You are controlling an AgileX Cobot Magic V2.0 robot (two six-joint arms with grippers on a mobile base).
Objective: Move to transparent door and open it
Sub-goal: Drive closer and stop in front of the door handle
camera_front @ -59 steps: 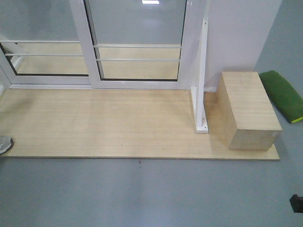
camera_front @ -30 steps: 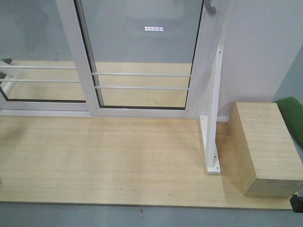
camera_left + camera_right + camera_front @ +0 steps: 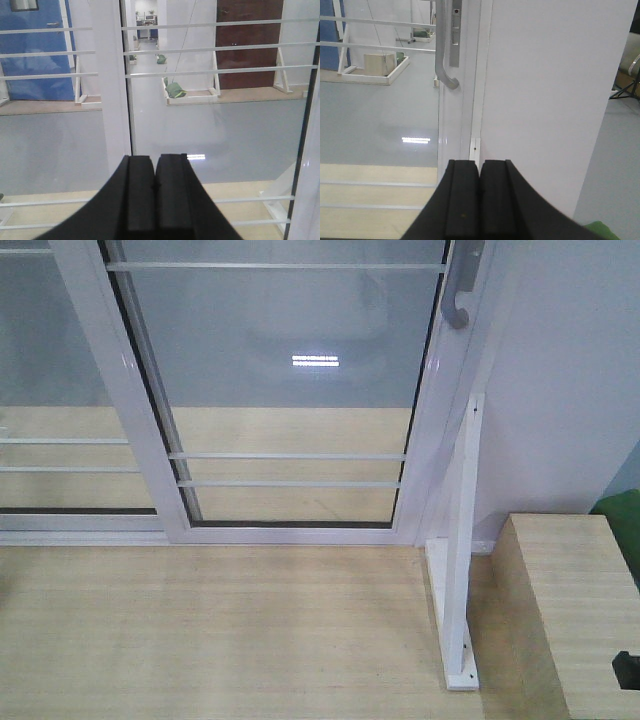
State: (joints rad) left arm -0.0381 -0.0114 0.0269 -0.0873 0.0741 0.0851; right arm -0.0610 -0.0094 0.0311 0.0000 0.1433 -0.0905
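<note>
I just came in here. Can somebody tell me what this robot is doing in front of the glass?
A two-armed robot on a mobile base faces the sliding glass door, which looks closed. It is not touching anything yet. The left gripper and the right gripper both have their fingers shut and hold nothing. The grey handle is ahead of the right gripper and higher, so grasping it seems the likely next move.

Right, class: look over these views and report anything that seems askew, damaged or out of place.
Nothing stands out: the transparent door stands upright and uncracked, its bars level, and the grey handle looks intact.
</note>
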